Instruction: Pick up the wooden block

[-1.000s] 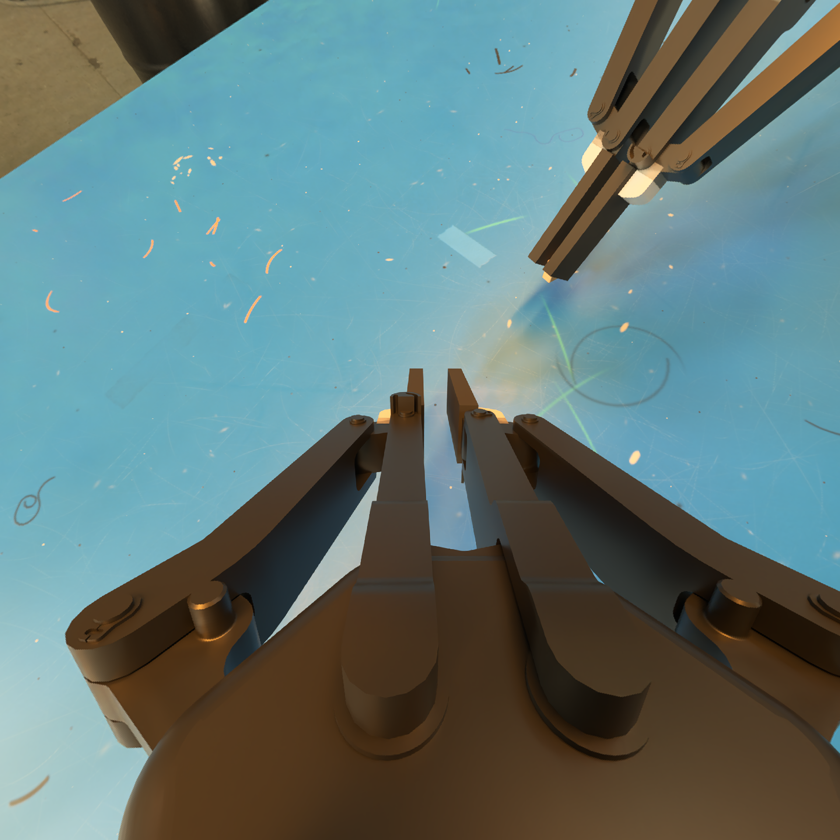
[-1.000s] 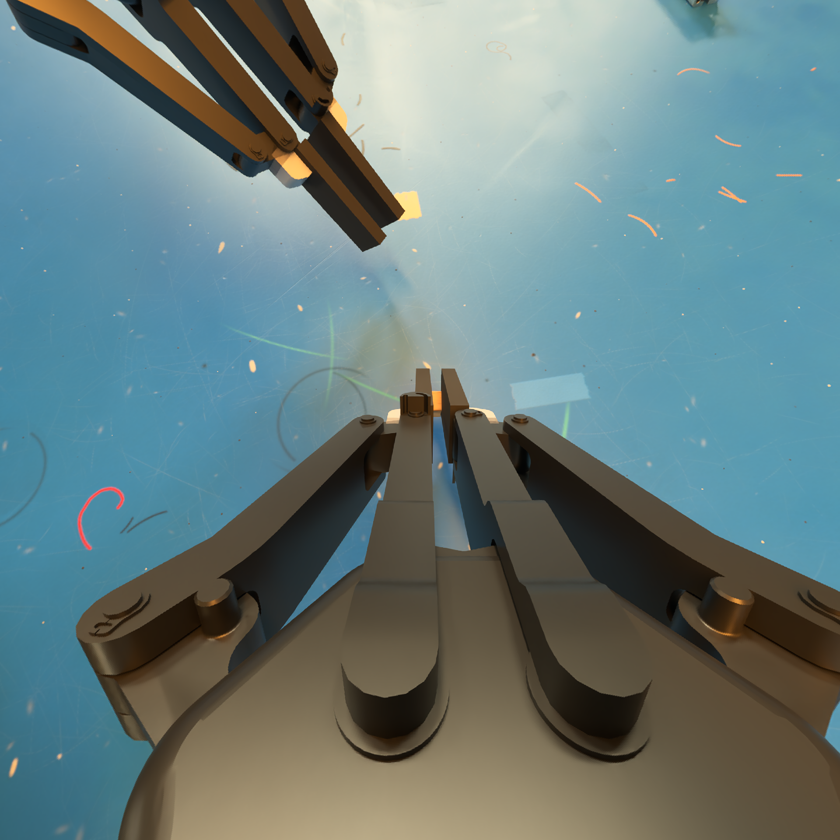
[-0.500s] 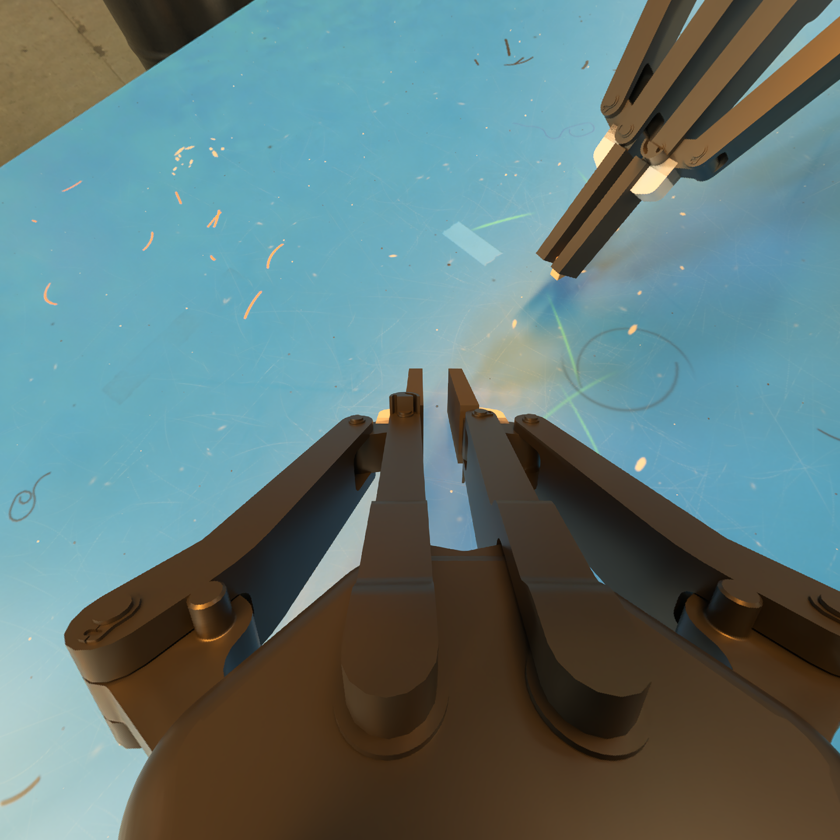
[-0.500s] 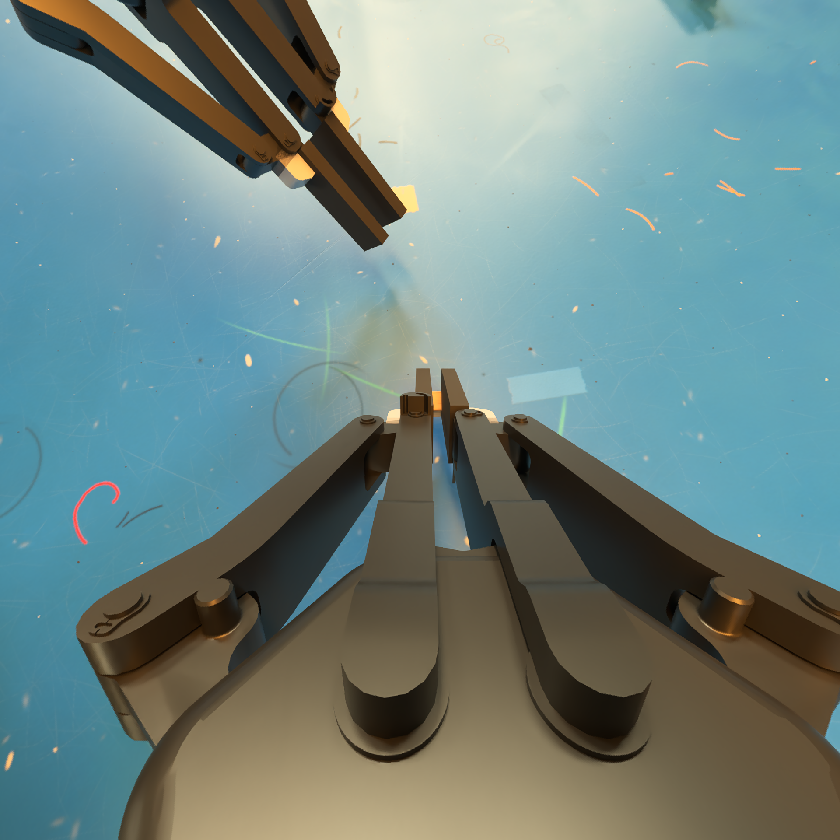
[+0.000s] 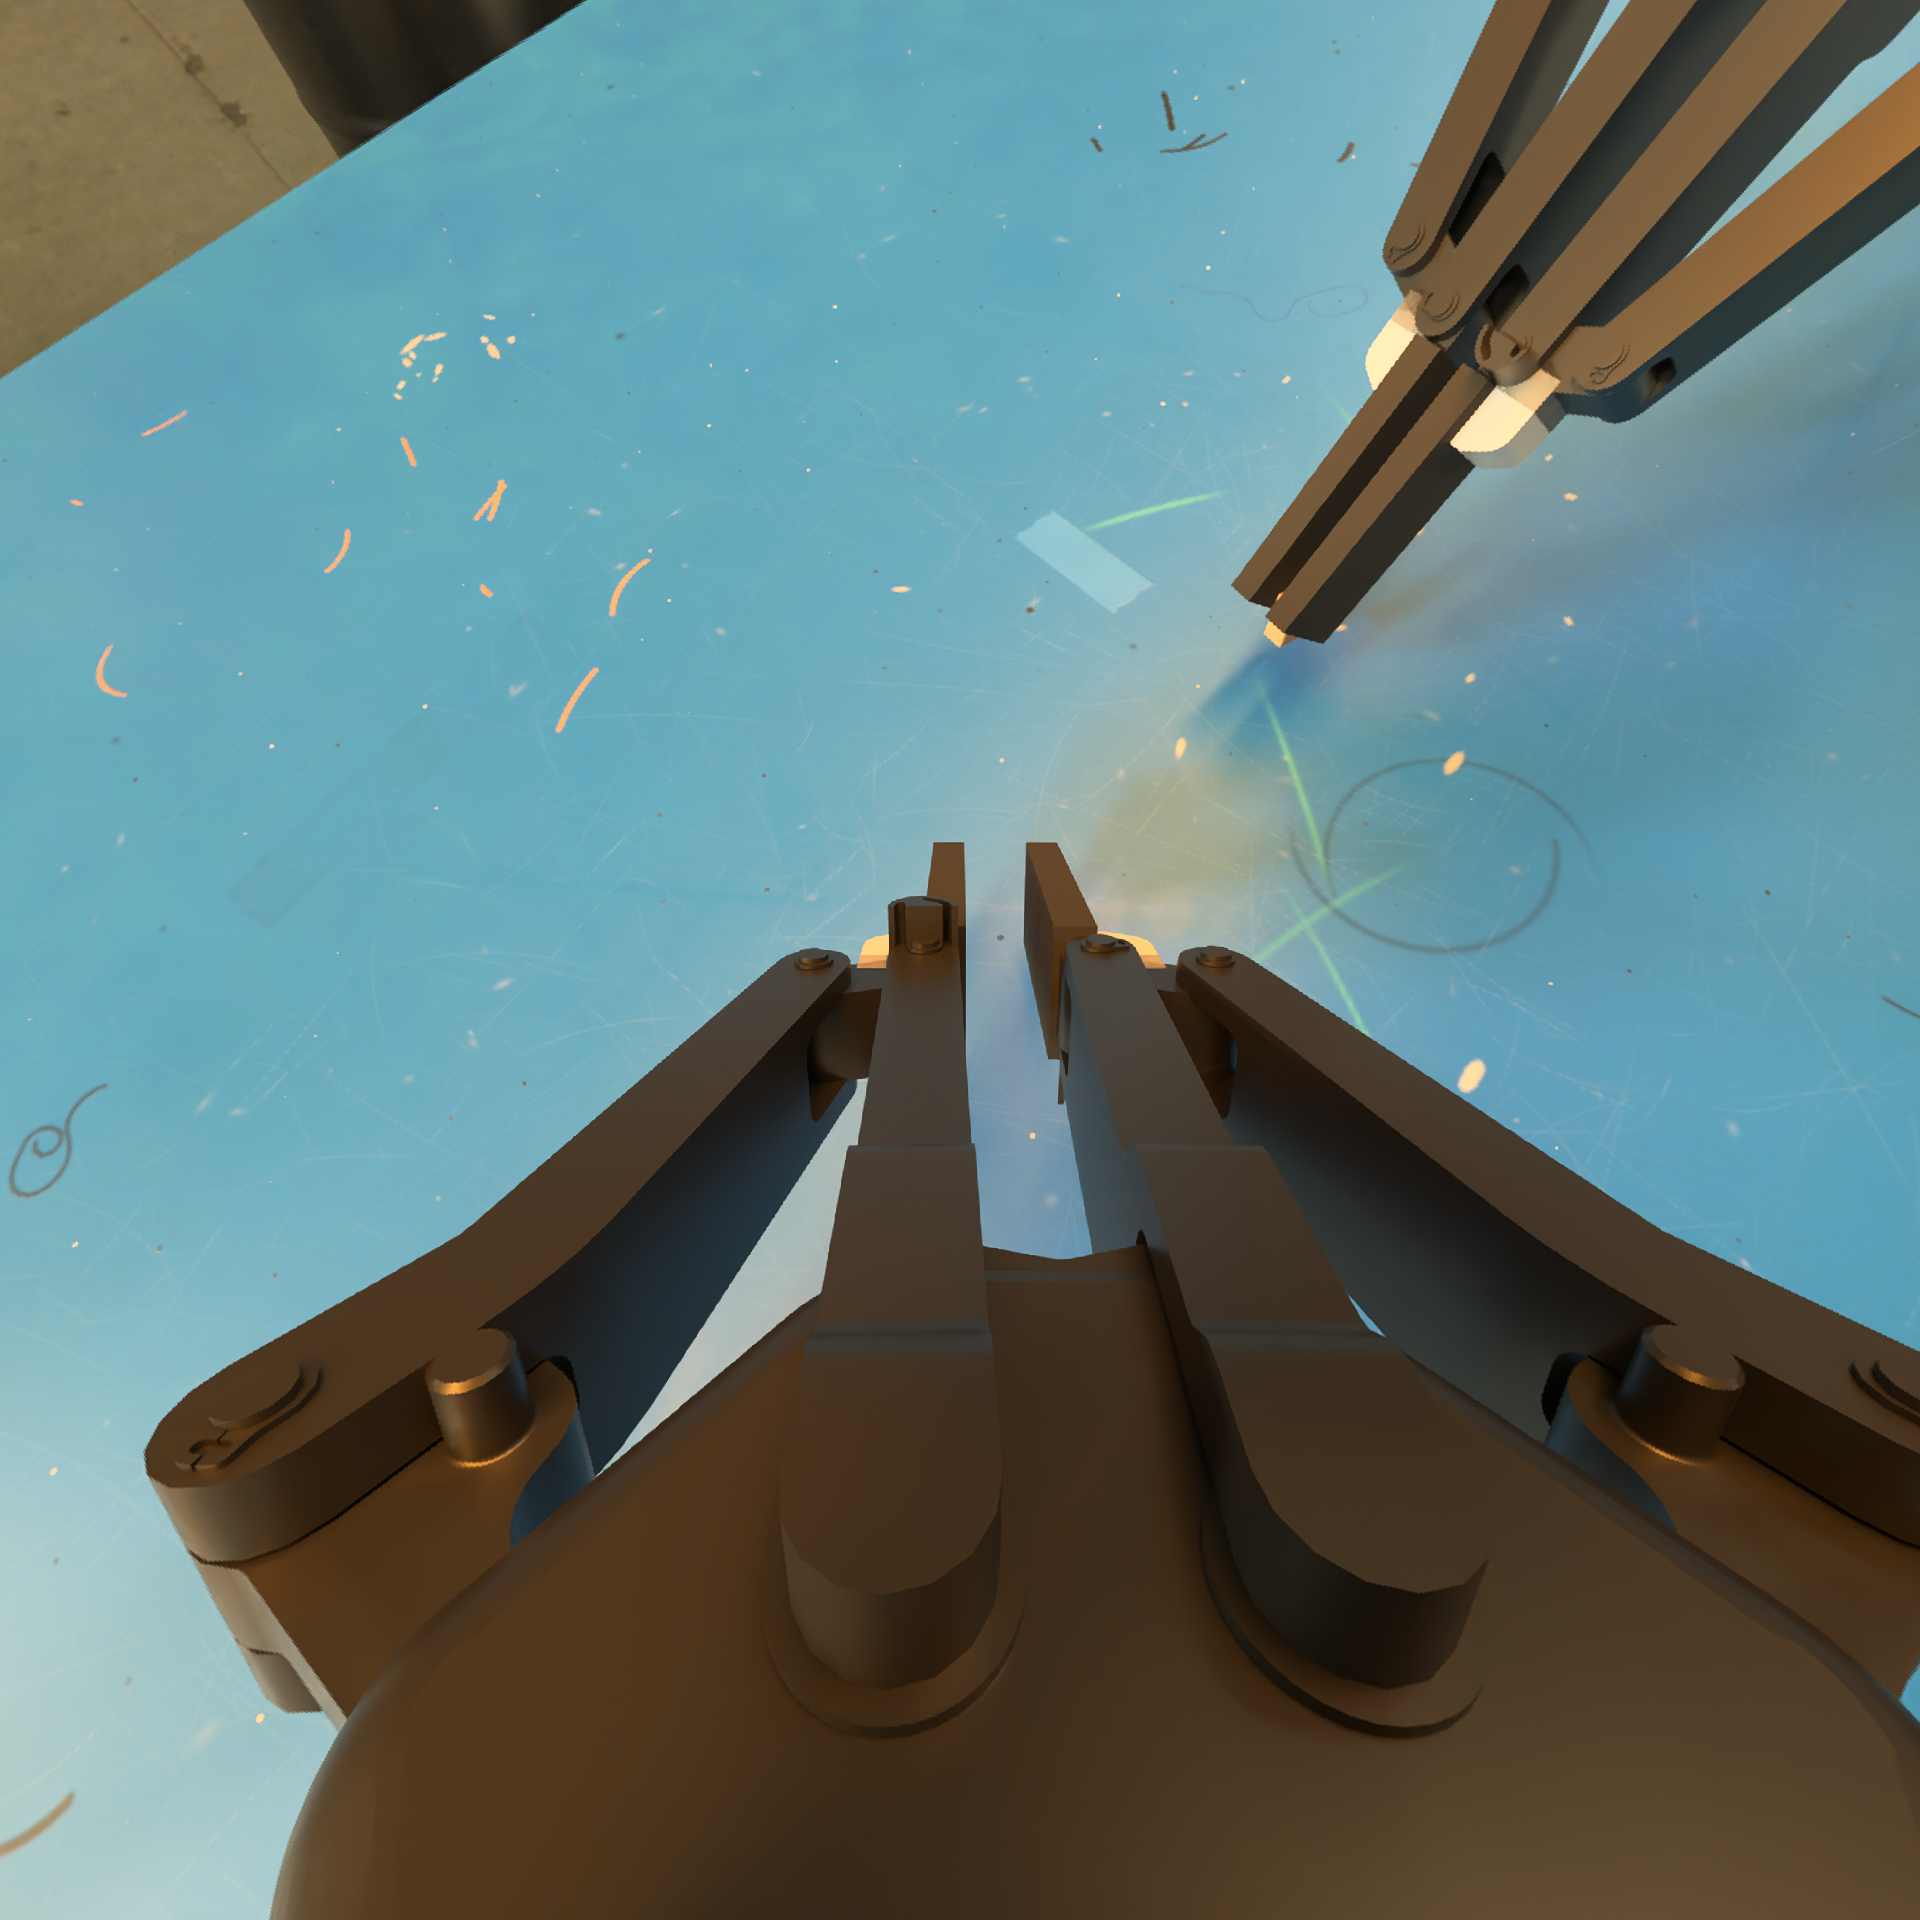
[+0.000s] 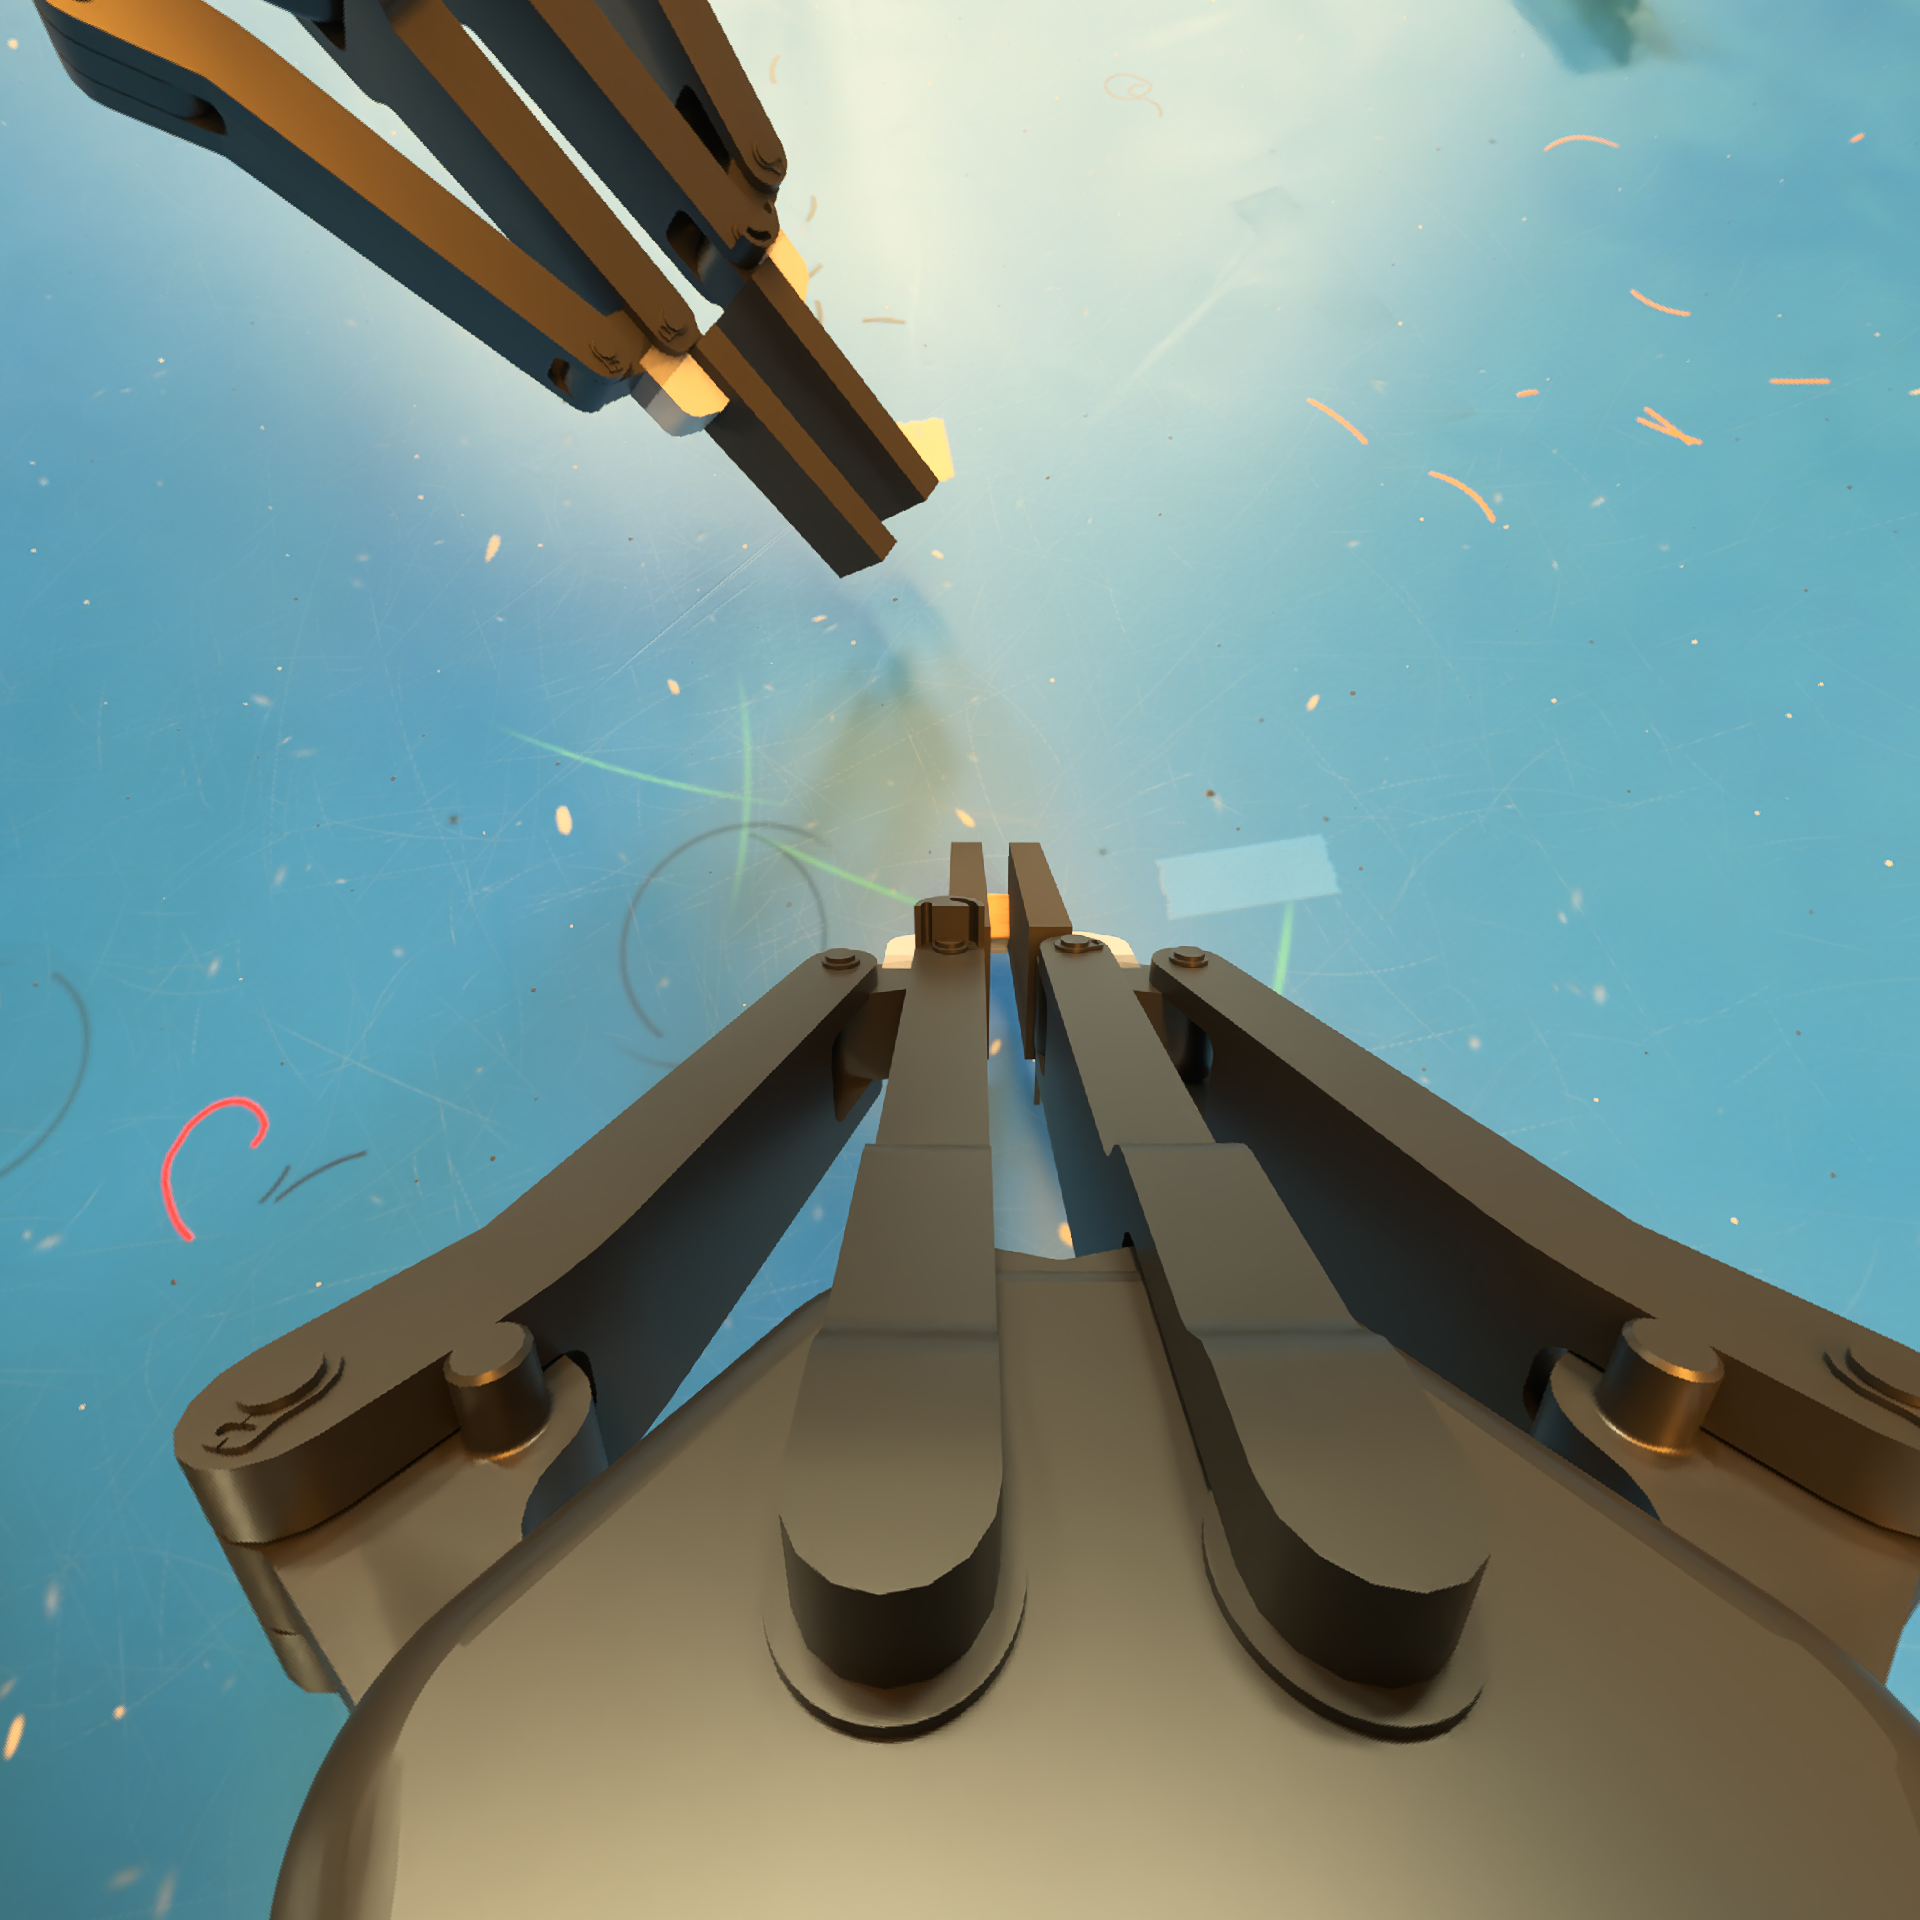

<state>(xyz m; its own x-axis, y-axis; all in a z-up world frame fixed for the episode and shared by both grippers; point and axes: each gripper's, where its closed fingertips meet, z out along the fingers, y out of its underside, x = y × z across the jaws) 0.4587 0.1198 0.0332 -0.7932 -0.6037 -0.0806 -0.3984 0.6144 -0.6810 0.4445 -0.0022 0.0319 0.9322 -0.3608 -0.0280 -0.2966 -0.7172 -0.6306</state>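
My right gripper (image 6: 997,862) is shut on a thin orange-tan piece, the wooden block (image 6: 997,916), and holds it above the blue table (image 6: 1558,935). In the left wrist view the right gripper (image 5: 1288,613) hangs at the upper right, with the block's corner (image 5: 1276,632) poking out at its tips. My left gripper (image 5: 994,862) is nearly shut, with a narrow gap and nothing between the fingers. In the right wrist view the left gripper (image 6: 894,530) hangs at the upper left. A second orange-tan piece (image 6: 932,445) shows behind its far finger and seems to lie on the table.
The blue table top (image 5: 623,935) is scratched and scattered with small orange shavings (image 5: 575,698). A pale tape strip (image 5: 1081,561) and a drawn circle (image 5: 1444,852) lie between the grippers. The table's edge, the floor (image 5: 94,156) and a dark post are at the far left.
Table marks have drifted slightly in both views, so both arms have moved a little. The left gripper's tips have shifted a little against the table. Both grips look unchanged.
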